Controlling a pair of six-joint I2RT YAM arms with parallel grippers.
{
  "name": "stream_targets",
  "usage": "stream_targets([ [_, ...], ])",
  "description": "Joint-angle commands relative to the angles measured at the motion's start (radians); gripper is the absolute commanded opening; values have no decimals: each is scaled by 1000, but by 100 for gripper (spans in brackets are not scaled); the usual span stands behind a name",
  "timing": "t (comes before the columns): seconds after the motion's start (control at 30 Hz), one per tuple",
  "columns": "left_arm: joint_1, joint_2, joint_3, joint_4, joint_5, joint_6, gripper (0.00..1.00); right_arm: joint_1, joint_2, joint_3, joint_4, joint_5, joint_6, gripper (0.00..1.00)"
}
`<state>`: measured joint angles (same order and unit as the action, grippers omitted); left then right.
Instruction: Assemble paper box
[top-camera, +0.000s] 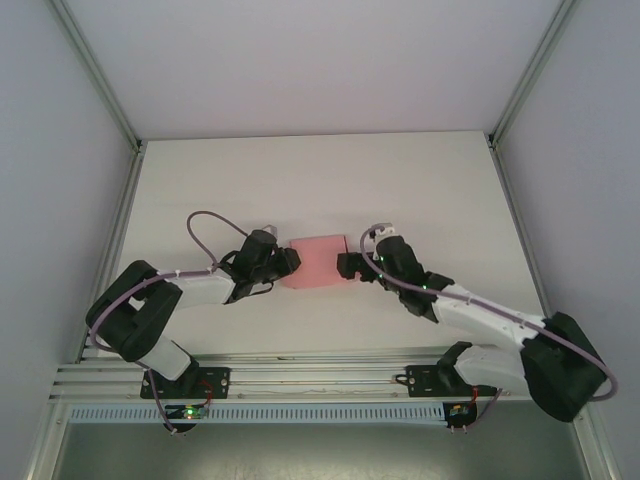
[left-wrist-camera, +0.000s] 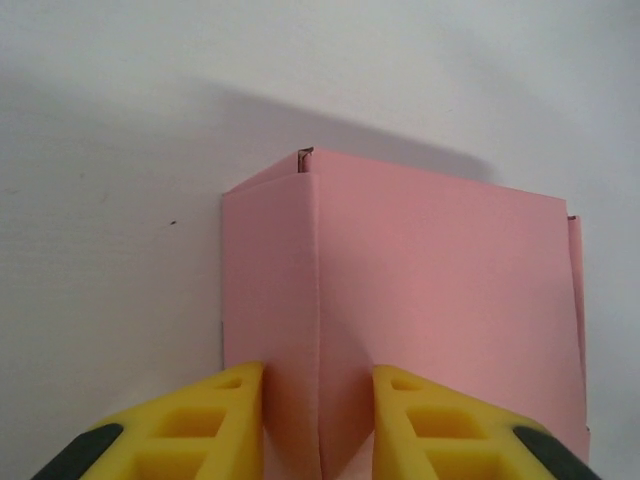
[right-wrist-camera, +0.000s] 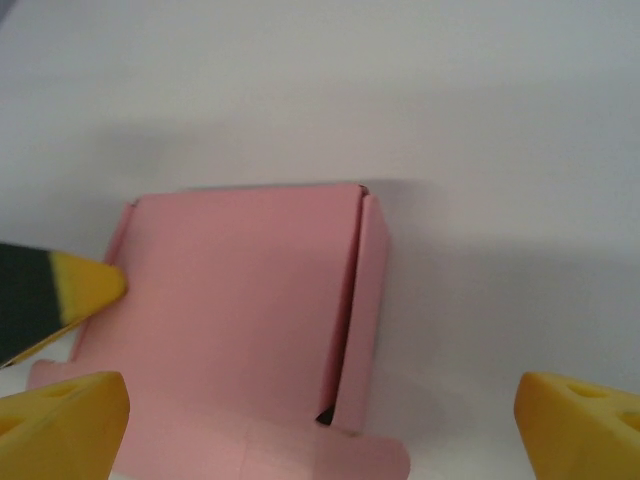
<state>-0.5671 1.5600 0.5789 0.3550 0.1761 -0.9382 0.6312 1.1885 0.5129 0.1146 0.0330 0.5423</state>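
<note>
The pink paper box (top-camera: 318, 262) lies in the middle of the white bench (top-camera: 300, 170), right between our two tools. It is partly folded. In the right wrist view one side wall stands up, and a flap with a round corner lies flat at the bottom.

Our left tool (left-wrist-camera: 320, 385) is at the left end of the box. Its yellow fingers (left-wrist-camera: 215, 420) sit on both sides of a folded edge, very near the card. We cannot tell if they squeeze it yet. Our right tool (right-wrist-camera: 320, 405) is at the right end, with its fingers spread wide and nothing in them.

We think the box is very light and thin. It will likely slide on the smooth bench if we push it from one side only. It bends easily, and a hard squeeze could crush or dent it. The folds look like the stiffest parts. So we think a folded edge or a standing wall is the best place to hold, not the middle of a flat face.
</note>
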Motion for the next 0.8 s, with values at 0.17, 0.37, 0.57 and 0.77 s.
stream_targets([
  [0.17, 12, 45, -91, 62, 47, -4, 7, -112, 197, 121, -78, -282, -9, 98],
  [0.37, 22, 32, -167, 204, 63, -54, 0, -149, 250, 137, -81, -369, 15, 98],
  [0.57, 44, 125, -216, 460, 154, -144, 0, -151, 268, 141, -52, -442, 10, 94],
  [0.77, 45, 212, -243, 633, 178, -178, 0, -170, 310, 149, -54, -459, 16, 88],
])
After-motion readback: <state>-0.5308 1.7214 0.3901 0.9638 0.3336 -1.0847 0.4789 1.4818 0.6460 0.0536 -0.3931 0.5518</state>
